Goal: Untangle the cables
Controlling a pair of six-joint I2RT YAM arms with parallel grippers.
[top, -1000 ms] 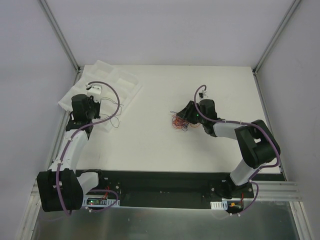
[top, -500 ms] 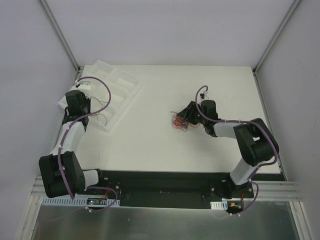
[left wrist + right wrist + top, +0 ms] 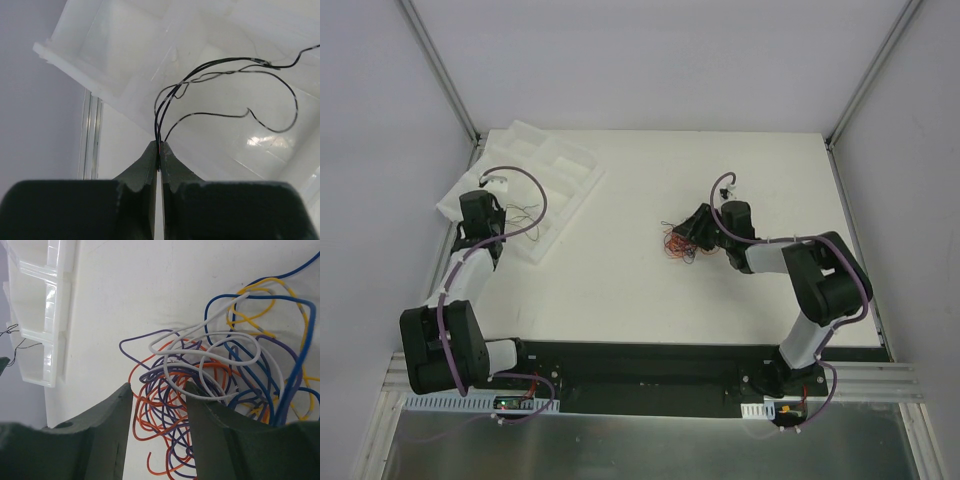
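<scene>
Left end effector (image 3: 159, 149) pinched shut on black wires (image 3: 226, 65) above compartment tray (image 3: 107, 60) | right end effector (image 3: 159, 405) part-open over cable tangle (image 3: 210, 365) on desk (image 3: 150, 285) | tip: lower wires fully inside one compartment before releasing, so ends don't spring out.

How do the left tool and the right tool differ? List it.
The left tool is shut, pinching thin black wires; the right tool stands part-open with coloured wires between its fingers.
The left tool hangs over the white tray; the right tool sits at the coloured tangle on the table.
Both have dark green fingers.
</scene>
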